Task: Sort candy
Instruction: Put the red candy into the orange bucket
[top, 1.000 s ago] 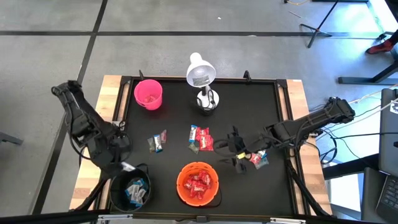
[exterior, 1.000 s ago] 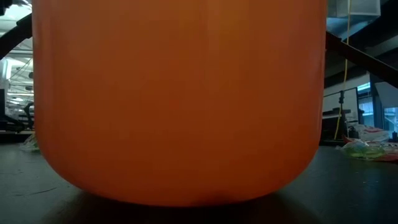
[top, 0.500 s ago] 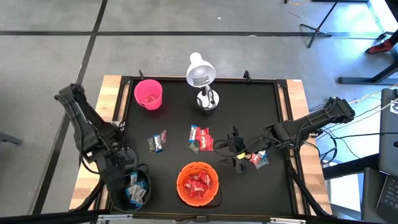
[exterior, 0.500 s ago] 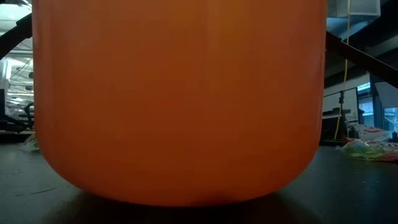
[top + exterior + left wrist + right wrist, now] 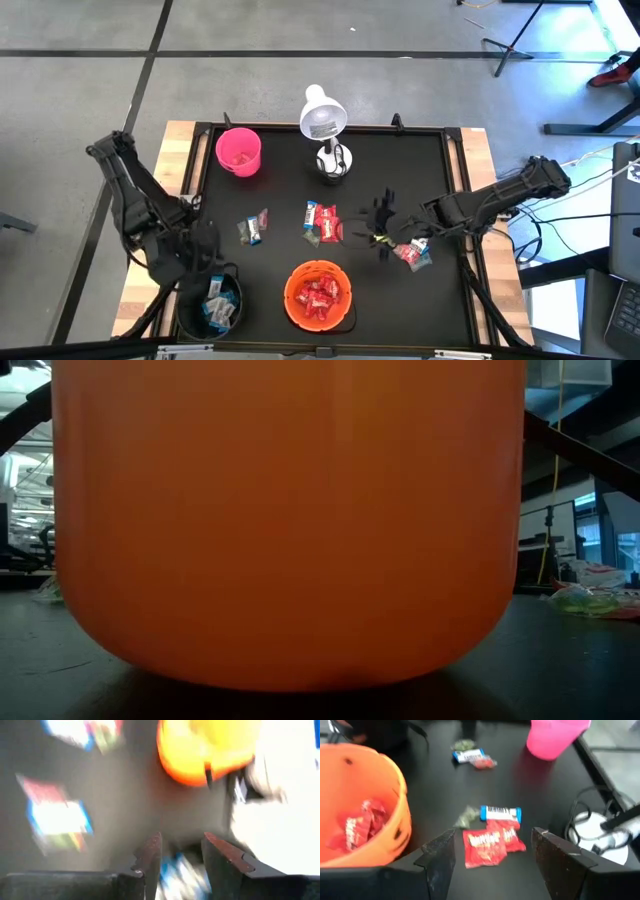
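1. While the left gripper (image 5: 205, 262) hung just beside the dark bowl (image 5: 210, 304) of blue-and-white candy at the table's near left corner, the right gripper (image 5: 382, 230) sat mid-table with fingers spread wide and nothing between them.
2. Key relation: the centre cluster of candy (image 5: 492, 834) lay straight ahead of the right gripper, past its fingertips. The right arm was clearly the nearer one, and the orange bowl (image 5: 318, 294) sat just beside that route.
3. Looked like two red packets lay touching each other, and a blue-and-white bar (image 5: 500, 813) lay crosswise just beyond them.
4. Wrappers looked flat, crinkly and glossy, so probably slippery to pinch.
5. Left fingers were only narrowly apart; I couldn't tell if they held anything.
6. More candy: a small trio (image 5: 254, 228) left of centre, another bit (image 5: 415, 254) by the right arm.
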Robot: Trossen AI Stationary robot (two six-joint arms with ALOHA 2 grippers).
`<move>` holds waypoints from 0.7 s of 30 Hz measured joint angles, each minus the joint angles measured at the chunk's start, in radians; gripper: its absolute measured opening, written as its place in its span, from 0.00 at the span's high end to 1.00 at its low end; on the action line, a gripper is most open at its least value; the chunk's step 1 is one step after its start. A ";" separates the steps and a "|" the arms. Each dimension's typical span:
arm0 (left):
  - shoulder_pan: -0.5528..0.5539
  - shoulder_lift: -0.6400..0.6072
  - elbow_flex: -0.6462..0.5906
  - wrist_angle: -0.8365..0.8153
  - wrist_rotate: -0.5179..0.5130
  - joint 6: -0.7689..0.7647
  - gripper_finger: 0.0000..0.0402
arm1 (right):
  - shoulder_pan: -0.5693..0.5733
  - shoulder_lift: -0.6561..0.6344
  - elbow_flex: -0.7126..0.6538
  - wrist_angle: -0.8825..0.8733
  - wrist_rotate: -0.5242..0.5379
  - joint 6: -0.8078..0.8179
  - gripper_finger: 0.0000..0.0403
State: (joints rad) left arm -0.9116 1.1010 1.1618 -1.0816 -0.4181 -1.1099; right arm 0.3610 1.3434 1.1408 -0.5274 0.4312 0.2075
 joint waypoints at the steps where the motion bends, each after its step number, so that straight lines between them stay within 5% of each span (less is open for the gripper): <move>1: -0.005 -0.010 0.000 0.009 -0.097 0.056 0.68 | -0.013 0.000 0.000 -0.016 -0.017 0.004 0.37; 5: 0.000 -0.048 0.000 0.084 -0.376 0.281 0.69 | -0.076 0.000 -0.008 -0.036 -0.064 -0.001 0.37; 12: 0.028 -0.157 -0.146 0.385 -0.536 0.622 0.69 | -0.219 0.001 -0.099 0.063 -0.203 -0.047 0.37; 21: 0.251 -0.308 -0.597 1.209 -0.225 0.983 0.69 | -0.358 0.001 -0.213 0.264 -0.358 -0.145 0.37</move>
State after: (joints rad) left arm -0.6605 0.7927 0.5652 0.1278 -0.6434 -0.1270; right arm 0.0032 1.3441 0.9282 -0.2634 0.0730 0.0624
